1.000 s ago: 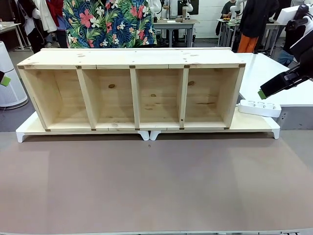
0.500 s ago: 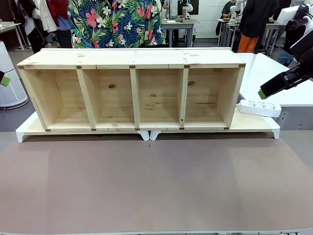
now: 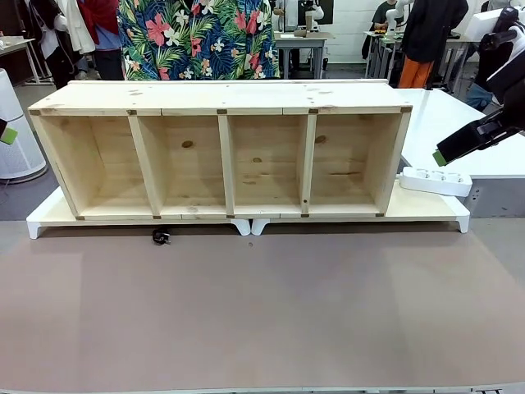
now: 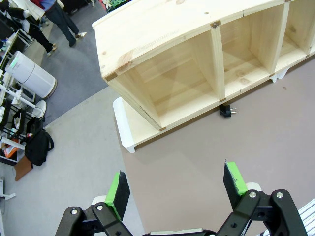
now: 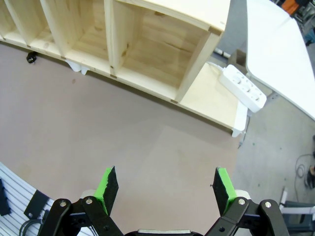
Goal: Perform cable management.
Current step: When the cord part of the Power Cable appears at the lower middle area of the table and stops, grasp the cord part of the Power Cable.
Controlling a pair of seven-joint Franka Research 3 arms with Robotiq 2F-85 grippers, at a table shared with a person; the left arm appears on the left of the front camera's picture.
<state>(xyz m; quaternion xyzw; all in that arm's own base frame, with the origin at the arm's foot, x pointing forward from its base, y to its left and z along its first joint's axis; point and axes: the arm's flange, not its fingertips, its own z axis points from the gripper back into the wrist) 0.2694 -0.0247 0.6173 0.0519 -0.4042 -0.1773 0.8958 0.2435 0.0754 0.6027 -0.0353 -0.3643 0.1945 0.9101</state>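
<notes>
The cable shows as a round black plug [image 3: 161,236] lying on the brown table just in front of the wooden shelf [image 3: 221,97], below its second compartment from the left. The cord behind it is hidden under the shelf. The plug [image 4: 227,111] also appears in the left wrist view, and the plug [image 5: 32,56] sits far left in the right wrist view. My left gripper [image 4: 176,189] hovers open and empty high off the shelf's left end. My right gripper [image 5: 165,189] hangs open and empty, and the right gripper [image 3: 447,153] is out to the right of the shelf's right end.
A white power strip [image 3: 435,180] lies on the white riser [image 3: 426,215] right of the shelf; the power strip [image 5: 243,87] also shows from the right wrist. A person in a floral shirt [image 3: 197,37] stands behind the shelf. A white table [image 3: 459,123] adjoins at the right.
The black plug has appeared from under the shelf's front edge; it was not visible before. The person behind the shelf has shifted slightly. Both arms have stayed still.
</notes>
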